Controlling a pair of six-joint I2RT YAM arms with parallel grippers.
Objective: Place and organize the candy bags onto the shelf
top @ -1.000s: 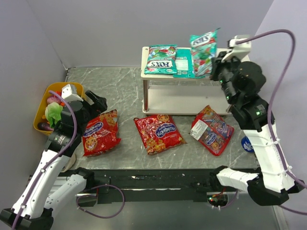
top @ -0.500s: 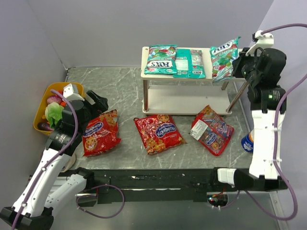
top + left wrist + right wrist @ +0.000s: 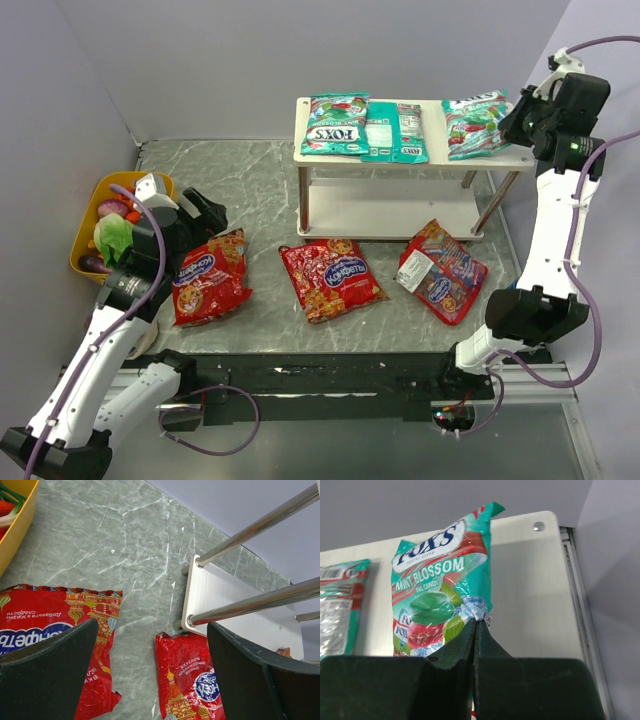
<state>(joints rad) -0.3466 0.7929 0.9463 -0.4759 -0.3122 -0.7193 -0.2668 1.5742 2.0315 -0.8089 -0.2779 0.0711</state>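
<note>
The shelf (image 3: 320, 153) stands at the back of the table. Two teal candy bags (image 3: 334, 124) (image 3: 394, 131) lie on its top board. My right gripper (image 3: 514, 118) is shut on the edge of a third teal bag (image 3: 473, 124), which rests on the right end of the top board; it also shows in the right wrist view (image 3: 435, 590), pinched at the gripper (image 3: 476, 622). Three red bags (image 3: 208, 276) (image 3: 330, 278) (image 3: 441, 270) lie on the table in front of the shelf. My left gripper (image 3: 200, 212) is open and empty above the left red bag (image 3: 35, 630).
A yellow tub (image 3: 92, 210) of toy vegetables sits at the far left beside my left arm. A blue round object (image 3: 516, 297) lies on the table at the right, by the right arm. The shelf's lower board (image 3: 240, 605) and metal legs (image 3: 255, 527) show in the left wrist view.
My right gripper has carried the third teal bag rightward and down, from upright above the shelf to lying on the right end of the top board. The left arm has barely moved.
</note>
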